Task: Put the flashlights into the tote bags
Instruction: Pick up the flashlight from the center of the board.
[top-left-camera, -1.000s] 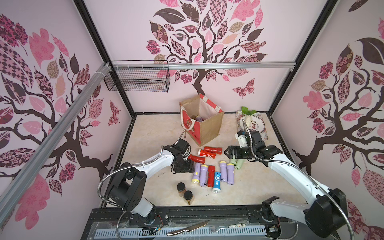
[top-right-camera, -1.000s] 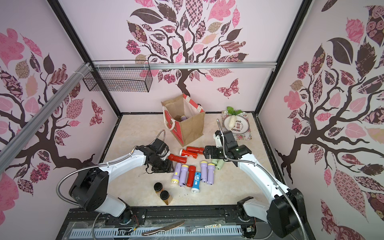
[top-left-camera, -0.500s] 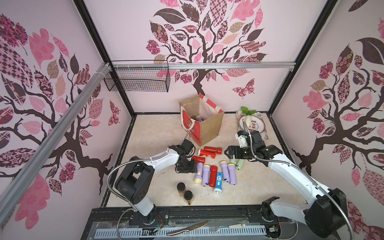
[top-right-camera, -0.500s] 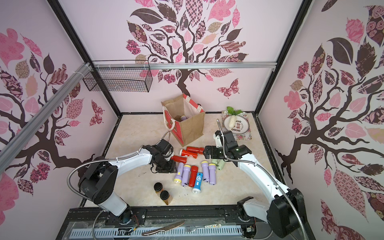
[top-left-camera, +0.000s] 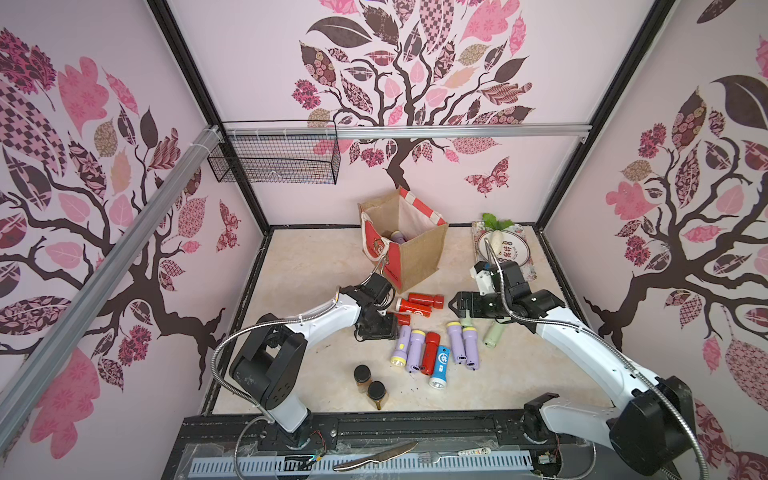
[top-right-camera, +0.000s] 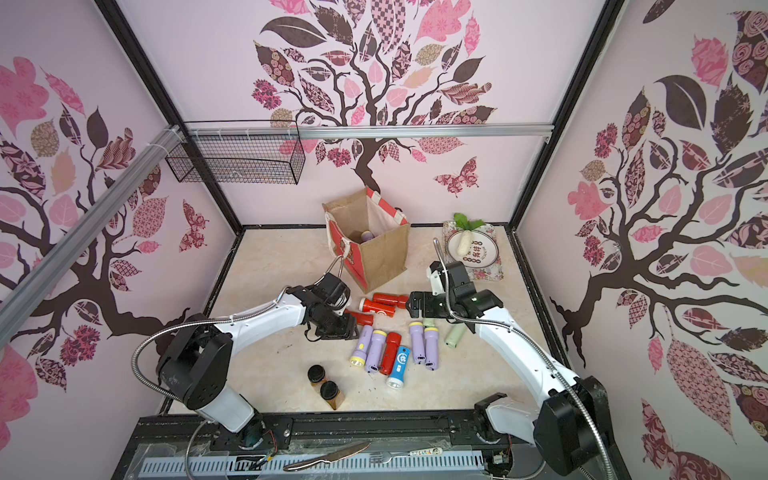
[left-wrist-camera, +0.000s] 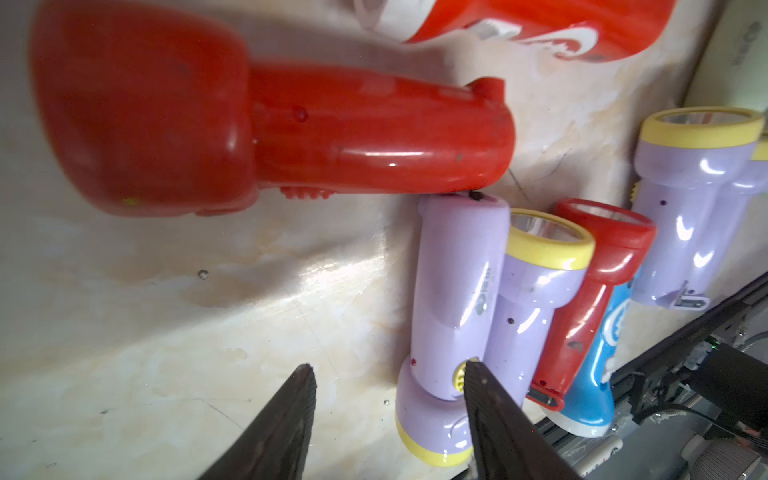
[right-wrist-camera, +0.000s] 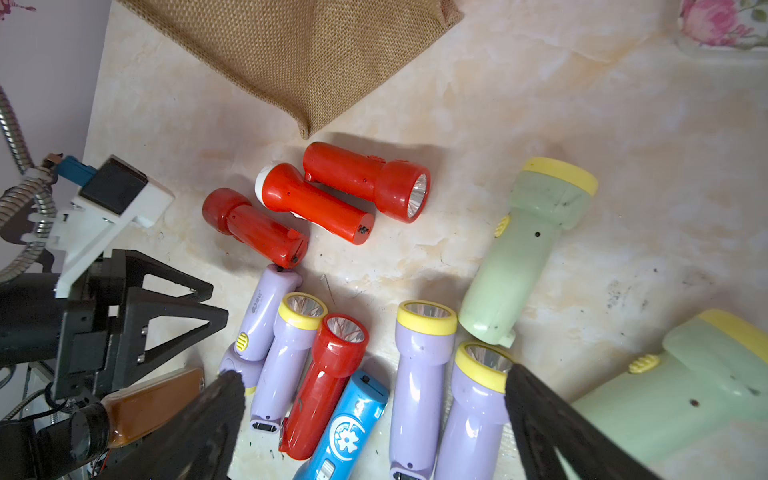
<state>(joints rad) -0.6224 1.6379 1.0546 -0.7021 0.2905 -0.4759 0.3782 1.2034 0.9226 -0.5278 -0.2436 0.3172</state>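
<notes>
One lilac flashlight (top-left-camera: 397, 237) shows inside the jute tote bag (top-left-camera: 419, 257) at 12 o'clock. Eleven flashlights (top-left-camera: 430, 353) lie loose at centre. Left gripper (left-wrist-camera: 386, 368) parted, empty, beside a red flashlight (left-wrist-camera: 291, 137). Right gripper (top-left-camera: 452, 305) spread wide, empty, at 3 o'clock. Since a second ago, left arm shifted slightly toward 3 o'clock; right unchanged.

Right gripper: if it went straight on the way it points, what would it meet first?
Likely the red flashlight nearest the bag; the right gripper may hang high enough to pass over it.
</notes>
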